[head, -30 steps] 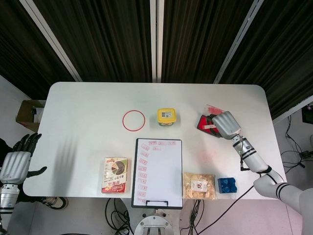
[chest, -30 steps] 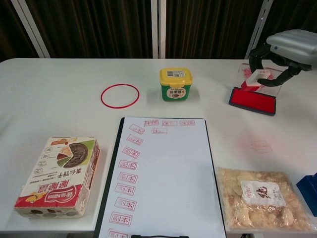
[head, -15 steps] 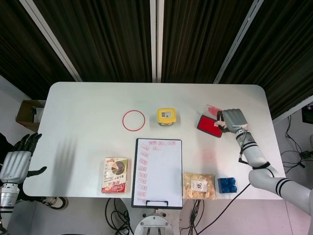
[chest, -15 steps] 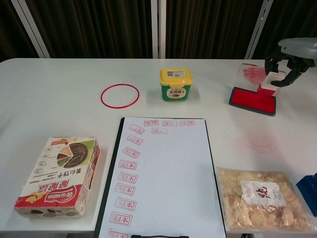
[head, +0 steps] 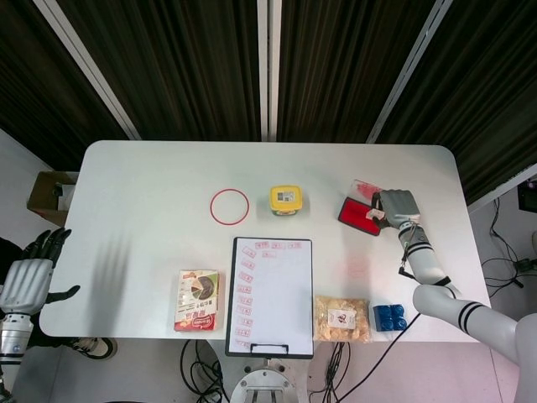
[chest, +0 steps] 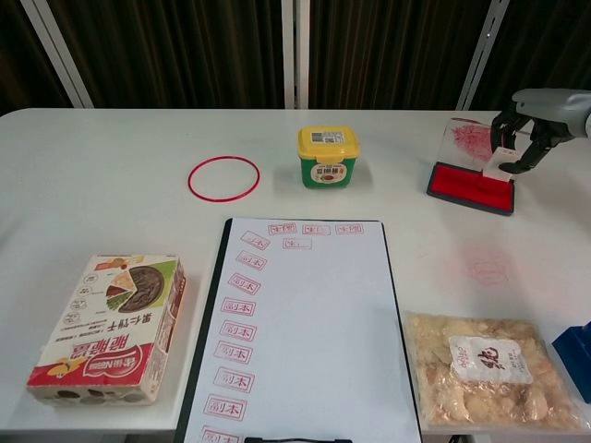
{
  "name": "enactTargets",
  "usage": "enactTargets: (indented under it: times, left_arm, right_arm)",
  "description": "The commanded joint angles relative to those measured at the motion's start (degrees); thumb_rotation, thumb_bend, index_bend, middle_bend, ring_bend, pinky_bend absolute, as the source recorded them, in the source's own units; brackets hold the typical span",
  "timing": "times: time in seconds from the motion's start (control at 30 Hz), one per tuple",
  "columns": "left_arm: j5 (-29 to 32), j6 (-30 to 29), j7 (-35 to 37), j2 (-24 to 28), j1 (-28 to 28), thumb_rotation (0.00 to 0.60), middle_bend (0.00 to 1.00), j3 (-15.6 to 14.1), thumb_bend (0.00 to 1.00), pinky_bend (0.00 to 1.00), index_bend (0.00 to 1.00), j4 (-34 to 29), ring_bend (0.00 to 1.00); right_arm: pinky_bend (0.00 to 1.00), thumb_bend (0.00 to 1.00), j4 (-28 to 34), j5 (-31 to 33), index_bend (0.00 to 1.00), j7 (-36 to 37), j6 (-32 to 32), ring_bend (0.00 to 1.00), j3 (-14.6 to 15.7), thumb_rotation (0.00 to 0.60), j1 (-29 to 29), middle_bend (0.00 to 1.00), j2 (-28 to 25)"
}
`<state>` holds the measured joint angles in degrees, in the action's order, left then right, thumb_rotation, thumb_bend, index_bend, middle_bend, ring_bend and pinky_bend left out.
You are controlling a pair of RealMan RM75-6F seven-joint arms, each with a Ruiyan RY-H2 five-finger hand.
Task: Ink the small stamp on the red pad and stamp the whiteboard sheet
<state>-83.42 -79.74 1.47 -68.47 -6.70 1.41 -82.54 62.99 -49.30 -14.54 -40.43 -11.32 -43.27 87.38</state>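
One small stamp pinched in right robot hand, pressed on red pad at two o'clock on worktop. Left robot hand open, empty. Could tip at pad edge, inking only half.

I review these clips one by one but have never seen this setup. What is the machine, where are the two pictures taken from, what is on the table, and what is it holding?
It is a two-armed robot with human-like hands at a white table. One picture looks down from its head, the other forward from its chest. The right hand holds a small stamp down at the red ink pad. The left hand waits open off the table's edge. Also lying there: the whiteboard sheet with red stamp marks, a red ring, a yellow-lidded tub, a food box, a snack bag.
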Motion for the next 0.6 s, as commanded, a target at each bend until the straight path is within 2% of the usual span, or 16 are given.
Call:
enactTargets:
  times: [0.03,0.6]
  left_arm:
    - [0.07,0.09,0.08,0.01,0.0,0.6,0.06,-0.02,0.0,0.16,0.05,0.06,0.05]
    - [-0.28,0.72,2.02,-0.04,-0.21,0.6,0.06,-0.31,0.0,0.16,0.05,0.92,0.05]
  right_arm:
    - [1.0,0.44,-0.49,1.01,1.0,-0.75,0.74,0.95,0.09,0.6,-0.43,0.94,0.35]
    - [1.0,0.47,-2.47,3.12,1.0,-3.42,1.46,0.96,1.29,0.6,-1.74,0.94,2.0]
